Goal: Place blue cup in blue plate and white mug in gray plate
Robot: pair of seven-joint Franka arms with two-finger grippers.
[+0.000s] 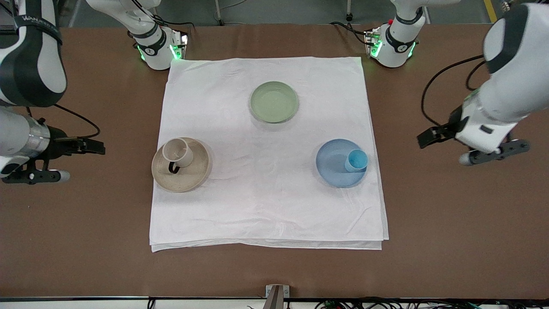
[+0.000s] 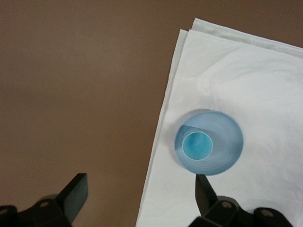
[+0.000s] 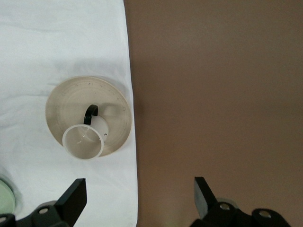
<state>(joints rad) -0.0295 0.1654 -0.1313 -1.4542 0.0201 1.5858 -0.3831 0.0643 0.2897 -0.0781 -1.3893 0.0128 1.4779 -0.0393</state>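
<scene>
The blue cup (image 1: 356, 160) stands upright in the blue plate (image 1: 329, 162), near the rim toward the left arm's end. The white mug (image 1: 177, 151) with its dark handle stands upright in the gray plate (image 1: 191, 179). My left gripper (image 1: 431, 136) is open and empty over the bare table beside the cloth; its wrist view shows the open gripper (image 2: 141, 182), the cup (image 2: 197, 144) and the plate (image 2: 228, 142). My right gripper (image 1: 90, 146) is open and empty over the bare table at the right arm's end; its wrist view shows the open gripper (image 3: 139, 187), the mug (image 3: 84, 140) and the gray plate (image 3: 71, 98).
A white cloth (image 1: 266, 206) covers the middle of the brown table (image 1: 450, 223). An empty sage-green plate (image 1: 274, 102) lies on it, farther from the front camera than the other two plates; its edge shows in the right wrist view (image 3: 5, 198).
</scene>
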